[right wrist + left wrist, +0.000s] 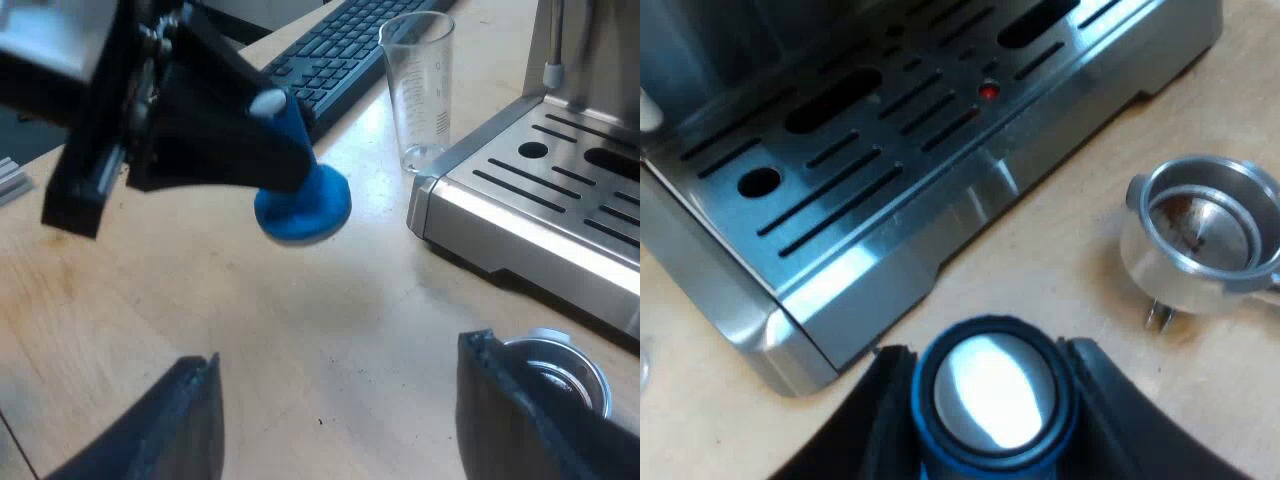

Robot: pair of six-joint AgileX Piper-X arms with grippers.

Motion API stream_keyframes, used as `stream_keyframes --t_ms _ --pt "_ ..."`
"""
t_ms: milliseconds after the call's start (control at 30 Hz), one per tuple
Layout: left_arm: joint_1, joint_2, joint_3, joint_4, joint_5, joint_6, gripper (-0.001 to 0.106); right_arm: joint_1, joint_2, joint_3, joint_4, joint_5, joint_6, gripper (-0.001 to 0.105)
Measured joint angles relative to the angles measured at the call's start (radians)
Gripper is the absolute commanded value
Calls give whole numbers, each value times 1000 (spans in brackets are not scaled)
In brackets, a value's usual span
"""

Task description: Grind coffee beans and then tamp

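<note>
Tamper [990, 400] was clamped in the left gripper [988, 355], black fingers pressed against either side of its blue body, and its shiny metal face showed ringed in blue. From the right wrist view it sat low at the wooden table [330, 310], wide blue base downward; whether the base touched the wood, couldn't tell. Holder [1200, 240] lay on the table close by, apart from the tamper. Its round metal basket opened upward with brown traces of coffee inside, and its twin spouts were down on the wood. It sat just off the front edge of the machine [890, 200], whose slotted steel drip tray ran alongside. Right gripper [340, 355] hung over the table with its fingers spread wide, gripping nothing, one finger just beside the holder's rim. Glass [418, 85] stood upright and looked empty, at the tray's corner, with a dark keyboard [340, 50] lying just beyond it
</note>
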Motion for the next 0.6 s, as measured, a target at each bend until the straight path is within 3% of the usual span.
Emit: stream_keyframes --t_ms 333,600 --pt "0 7 74 -74 0 -5 6 0 0 0 0 0 0 54" --pt "0 136 74 -155 0 -5 6 0 46 0 -3 0 0 54"
